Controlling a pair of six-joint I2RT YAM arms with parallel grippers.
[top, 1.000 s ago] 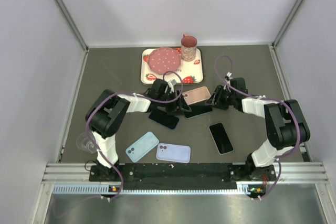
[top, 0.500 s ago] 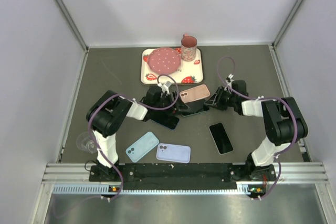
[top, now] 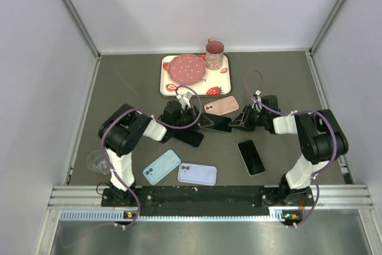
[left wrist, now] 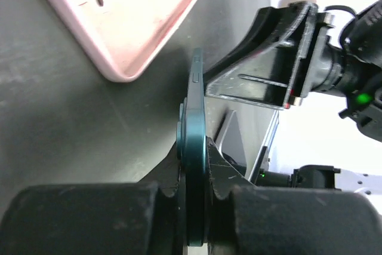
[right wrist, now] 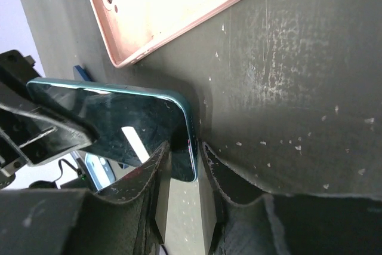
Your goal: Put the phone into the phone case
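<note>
I am holding the phone [top: 216, 122] nearly flat over the middle of the counter [top: 286, 82], my left fingers [left wrist: 89, 216] gripping its left end and my right fingers [right wrist: 256, 219] part open at its right end. The phone case [top: 221, 106] is lying just behind it. Farther back a tray [top: 169, 88] is carrying a plate [top: 186, 68], a mug [top: 215, 54] at its far right corner. A second phone [top: 186, 136] is lying near-left of the held one, a third phone [top: 251, 157] near-right. A spare case [top: 162, 166] is lying by the front edge, another case [top: 197, 174] just right of it, a glass [top: 98, 162] standing to their left.
</note>
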